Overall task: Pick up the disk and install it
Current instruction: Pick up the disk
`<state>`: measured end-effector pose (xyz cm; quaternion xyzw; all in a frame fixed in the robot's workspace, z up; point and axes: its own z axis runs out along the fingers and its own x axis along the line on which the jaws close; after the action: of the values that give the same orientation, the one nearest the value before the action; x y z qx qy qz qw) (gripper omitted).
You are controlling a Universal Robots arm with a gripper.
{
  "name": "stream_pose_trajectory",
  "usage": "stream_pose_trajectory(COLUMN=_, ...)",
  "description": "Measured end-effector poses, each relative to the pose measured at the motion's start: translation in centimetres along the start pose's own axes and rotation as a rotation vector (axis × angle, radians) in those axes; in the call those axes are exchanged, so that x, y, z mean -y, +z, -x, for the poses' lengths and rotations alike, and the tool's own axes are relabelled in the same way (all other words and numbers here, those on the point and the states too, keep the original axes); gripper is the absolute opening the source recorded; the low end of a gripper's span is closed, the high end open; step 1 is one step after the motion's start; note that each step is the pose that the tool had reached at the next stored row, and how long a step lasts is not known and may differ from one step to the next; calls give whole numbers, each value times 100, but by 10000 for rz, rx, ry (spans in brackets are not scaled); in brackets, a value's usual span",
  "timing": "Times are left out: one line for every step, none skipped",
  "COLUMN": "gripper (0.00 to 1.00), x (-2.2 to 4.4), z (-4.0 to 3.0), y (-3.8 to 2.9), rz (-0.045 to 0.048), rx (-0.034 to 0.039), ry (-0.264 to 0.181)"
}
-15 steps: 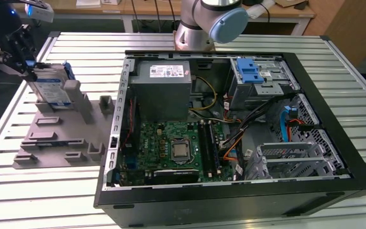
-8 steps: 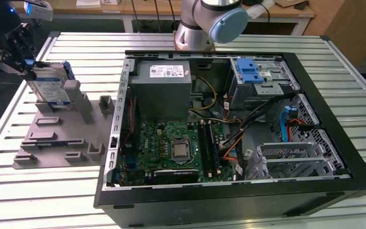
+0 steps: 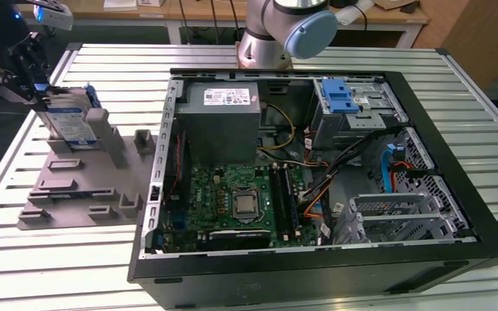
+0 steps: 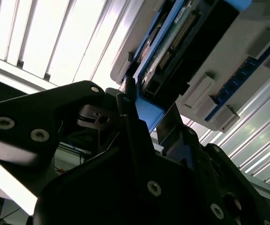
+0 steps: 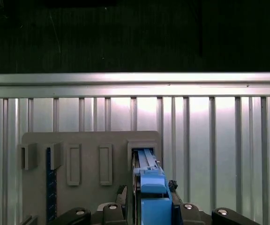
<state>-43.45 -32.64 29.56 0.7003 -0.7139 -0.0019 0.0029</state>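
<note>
Your claw (image 5: 147, 188) is part open around the blue-framed disk (image 3: 67, 120), which stands upright on edge in a slot of the grey holder (image 3: 76, 188) on the desk (image 3: 59, 272), to the exterior view's left of the open computer case (image 3: 318, 282).

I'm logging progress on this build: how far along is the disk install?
Done: only the approach. The gripper is at the disk.
In hand: the pick-up. The disk stands upright in its slot in the grey holder, at the exterior view's left of the open case, and is not lifted.
Left: the disk is not yet out of the holder, nor in the case by the cage.
</note>
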Motion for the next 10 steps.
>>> stream_pose_trajectory(gripper=44, x=-1, z=0, y=1, rz=-1, rx=0, ry=0)
stream_pose_trajectory(gripper=44, x=-2, z=0, y=2, rz=-2, rx=1, ry=1)
stream_pose_trajectory(gripper=44, x=-2, z=0, y=4, rz=-2, rx=1, ry=1)
stream_pose_trajectory(gripper=43, x=-2, z=0, y=4, rz=-1, rx=0, ry=1)
stream_pose_trajectory(gripper=43, x=-2, z=0, y=5, rz=-1, rx=0, ry=1)
stream_pose_trajectory(gripper=36, x=-2, z=0, y=6, rz=-1, rx=0, ry=1)
stream_pose_trajectory(gripper=36, x=-2, z=0, y=8, rz=-1, rx=0, ry=1)
stream_pose_trajectory(gripper=36, x=-2, z=0, y=8, rz=-2, rx=0, ry=1)
stream_pose_trajectory(gripper=36, x=-2, z=0, y=8, rz=-2, rx=0, ry=1)
stream_pose_trajectory(gripper=36, x=-2, z=0, y=8, rz=-2, rx=0, ry=0)
